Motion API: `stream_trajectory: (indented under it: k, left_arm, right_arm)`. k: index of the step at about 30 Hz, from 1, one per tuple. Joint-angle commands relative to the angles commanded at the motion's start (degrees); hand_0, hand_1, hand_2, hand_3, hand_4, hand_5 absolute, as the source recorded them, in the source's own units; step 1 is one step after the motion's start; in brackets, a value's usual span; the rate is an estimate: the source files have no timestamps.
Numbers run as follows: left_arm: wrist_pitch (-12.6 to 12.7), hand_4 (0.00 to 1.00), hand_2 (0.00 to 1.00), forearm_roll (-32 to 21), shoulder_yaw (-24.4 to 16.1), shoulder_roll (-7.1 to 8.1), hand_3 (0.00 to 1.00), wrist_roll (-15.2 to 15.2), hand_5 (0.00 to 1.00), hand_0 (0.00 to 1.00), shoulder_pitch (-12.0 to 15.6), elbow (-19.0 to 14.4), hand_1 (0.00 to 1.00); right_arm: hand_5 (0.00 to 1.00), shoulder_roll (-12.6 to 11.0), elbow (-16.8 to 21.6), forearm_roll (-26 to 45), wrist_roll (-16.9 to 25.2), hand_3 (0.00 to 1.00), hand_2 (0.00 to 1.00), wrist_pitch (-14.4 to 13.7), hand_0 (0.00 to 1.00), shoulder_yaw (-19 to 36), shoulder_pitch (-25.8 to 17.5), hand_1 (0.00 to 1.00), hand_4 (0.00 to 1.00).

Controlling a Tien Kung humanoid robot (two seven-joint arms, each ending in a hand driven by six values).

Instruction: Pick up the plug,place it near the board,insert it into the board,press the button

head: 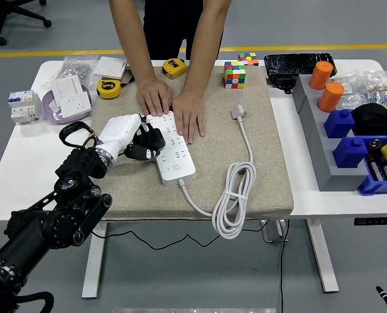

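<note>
A white power strip (174,154) lies on the beige mat (258,163), its button (177,167) near the front end. My left hand (139,141), white with black fingers, is shut on a black plug (149,143) right at the strip's left edge, about halfway along it. Whether the plug's pins touch the sockets is hidden by the fingers. A person at the far side presses both hands (189,116) flat on the strip's far end. Only a bit of the right arm shows.
The strip's white cable lies coiled (234,197) at the mat's front, its white plug (238,112) to the right. Tape measures (109,88), a socket in a purple bowl (68,98), a colour cube (234,74) and blue and grey bins (350,140) ring the mat.
</note>
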Motion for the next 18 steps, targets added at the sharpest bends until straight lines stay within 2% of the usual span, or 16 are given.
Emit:
stream_trajectory:
  k: [12,18]
  left_arm:
    - [0.2,0.703,0.192,-2.2,-2.2,0.0,0.358,-0.3,0.198,0.303,1.5,-1.8,0.267]
    - [0.4,0.702,0.192,-2.4,-5.9,0.0,0.358,-0.3,0.198,0.302,3.7,-6.2,0.265]
  right_arm:
    - [0.998,0.1,0.0,-0.1,-0.1,0.849,0.828,0.0,0.878,0.2,-0.4,0.869,0.998]
    - [0.998,0.2,0.0,0.2,0.0,0.849,0.828,0.0,0.878,0.2,-0.4,0.869,0.998]
